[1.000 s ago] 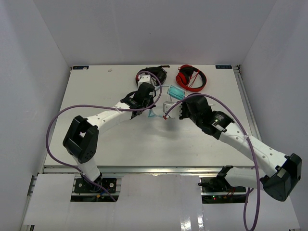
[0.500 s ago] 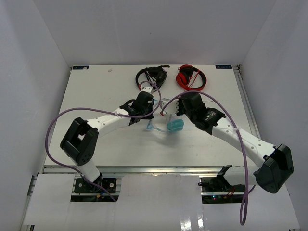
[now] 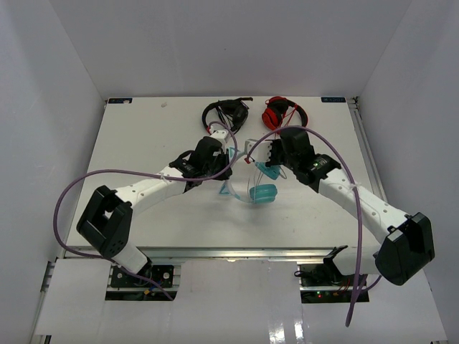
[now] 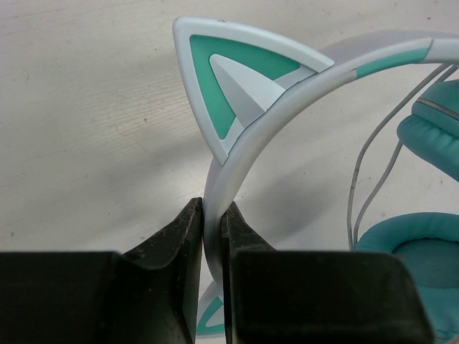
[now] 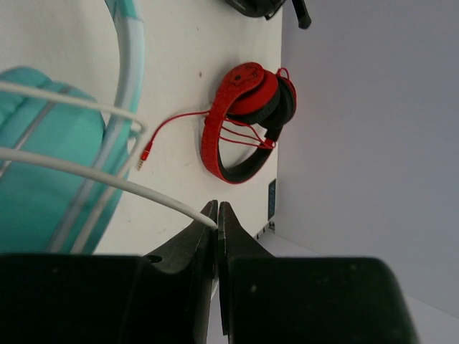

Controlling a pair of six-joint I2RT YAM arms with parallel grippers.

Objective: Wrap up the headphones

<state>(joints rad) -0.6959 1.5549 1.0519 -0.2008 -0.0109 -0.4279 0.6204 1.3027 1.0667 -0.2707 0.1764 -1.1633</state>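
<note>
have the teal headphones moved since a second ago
Yes. The teal headphones have come toward the near edge of the table, away from the red headphones, which lie unmoved at the far edge.

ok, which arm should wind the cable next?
Probably right: the right gripper is shut on the thin white cable, free to wind; the left gripper clamps the pale cat-ear headband, anchoring the teal over-ear headphones.
</note>
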